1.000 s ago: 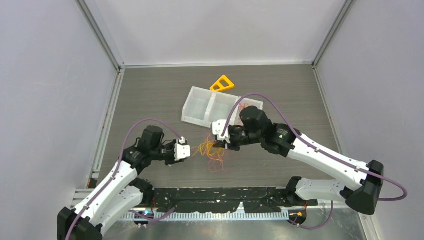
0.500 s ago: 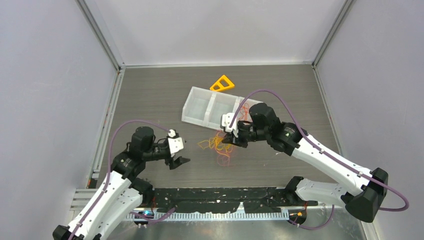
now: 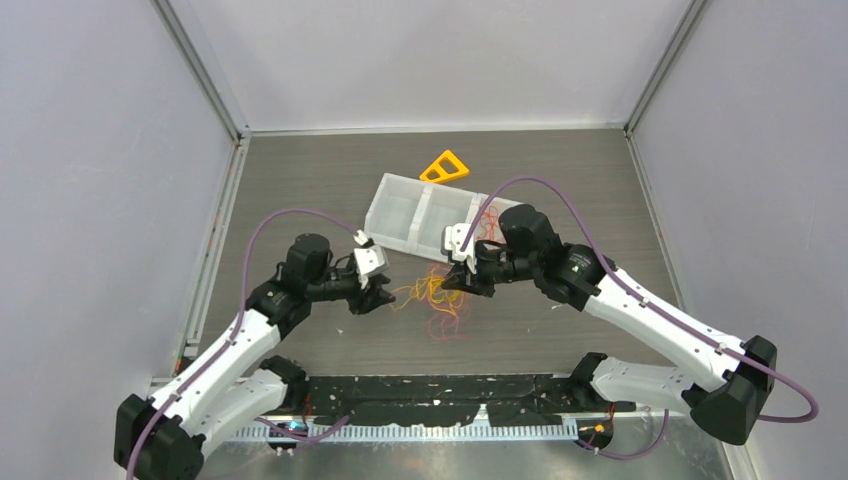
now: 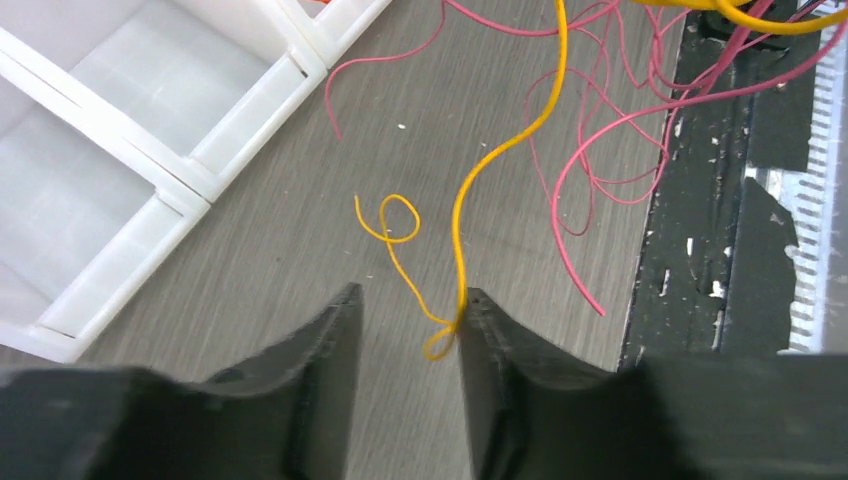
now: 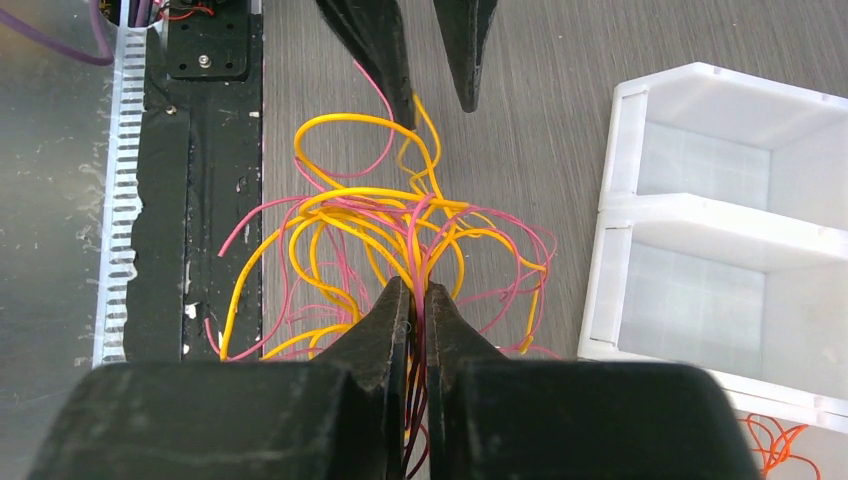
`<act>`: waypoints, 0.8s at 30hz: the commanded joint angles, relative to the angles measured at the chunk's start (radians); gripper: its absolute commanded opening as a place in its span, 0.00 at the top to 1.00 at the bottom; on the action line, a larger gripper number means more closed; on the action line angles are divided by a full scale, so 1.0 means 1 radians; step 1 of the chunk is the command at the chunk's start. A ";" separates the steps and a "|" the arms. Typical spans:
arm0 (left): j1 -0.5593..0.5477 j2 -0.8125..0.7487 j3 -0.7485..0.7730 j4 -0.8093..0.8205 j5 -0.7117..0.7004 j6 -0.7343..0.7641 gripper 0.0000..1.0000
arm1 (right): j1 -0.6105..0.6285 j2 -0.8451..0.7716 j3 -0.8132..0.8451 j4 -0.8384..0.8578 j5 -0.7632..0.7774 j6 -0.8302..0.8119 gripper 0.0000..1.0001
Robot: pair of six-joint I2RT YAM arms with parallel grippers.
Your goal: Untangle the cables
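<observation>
A loose tangle of thin yellow and pink wires [image 3: 436, 296] hangs from the right tool above the dark grey wood-grain counter [image 3: 300, 190], just on the near side of the translucent white three-compartment plastic tray [image 3: 400, 215] and spreading away from it toward the black taped strip [image 3: 440, 390]. The right tool [image 3: 447, 283] sits just in front of the tray's right-hand compartment, and the right wrist view shows its fingers [image 5: 395, 320] pressed together on a bunch of yellow and pink strands from the middle of the tangle [image 5: 400, 240], the wires fanning out ahead of the tips. The left tool [image 3: 378, 297] is on the same near side of the tray, in front of its left and middle compartments, at the outer edge of the tangle. In its own wrist view the left tool [image 4: 405, 320] has its fingers apart; a single curling yellow strand [image 4: 470, 190] runs down between them and its looped end touches the inner face of one finger [image 4: 485, 350], with nothing clamped. A separate small bundle of orange-red wires [image 3: 487, 218] rests inside the tray's right-hand compartment. A flat orange plastic triangle [image 3: 445, 166] lies on the counter just beyond the tray's far side.
</observation>
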 commanded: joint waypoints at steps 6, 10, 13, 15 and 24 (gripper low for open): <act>0.129 -0.103 0.042 -0.029 -0.003 -0.054 1.00 | -0.035 -0.062 -0.041 0.023 0.014 0.018 0.95; 0.279 -0.183 0.099 -0.120 0.124 -0.137 1.00 | -0.128 -0.063 -0.116 0.014 0.015 0.030 0.93; 0.349 -0.221 0.155 -0.151 0.141 -0.213 1.00 | -0.195 -0.044 -0.153 -0.005 -0.008 0.048 0.88; 0.369 -0.230 0.195 -0.140 0.126 -0.269 1.00 | -0.204 -0.035 -0.182 -0.009 -0.010 0.062 0.85; 0.372 -0.154 0.458 -0.031 0.036 -0.495 1.00 | -0.215 0.073 -0.243 -0.031 0.038 0.057 0.71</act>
